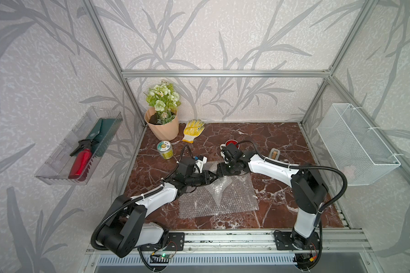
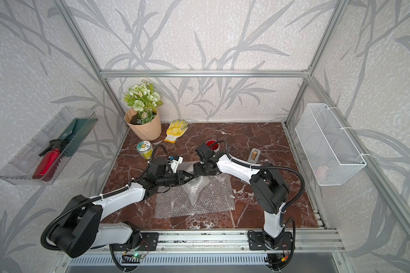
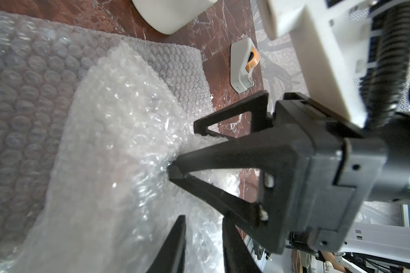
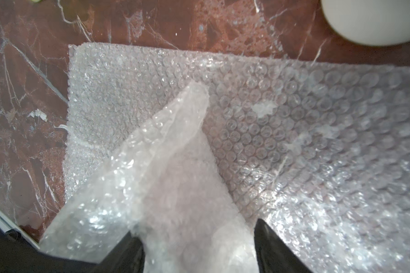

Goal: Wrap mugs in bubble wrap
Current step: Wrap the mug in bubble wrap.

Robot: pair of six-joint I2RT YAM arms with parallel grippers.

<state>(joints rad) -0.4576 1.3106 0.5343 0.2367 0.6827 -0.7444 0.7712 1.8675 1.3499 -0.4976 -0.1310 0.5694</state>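
As left gripper (image 1: 210,177) faced right gripper (image 1: 218,173) above the bubble wrap (image 1: 223,203), both top views showed the mug (image 1: 231,142) beyond them, bare | left wrist: left jaws narrow on raised fold (image 3: 128,141), grip unclear | right wrist: right jaws wide astride it, likely handover.

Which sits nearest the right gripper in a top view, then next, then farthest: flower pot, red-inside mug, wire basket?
1. Red-inside mug, just behind the right gripper.
2. Flower pot, back-left corner.
3. Wire basket, on the right wall.
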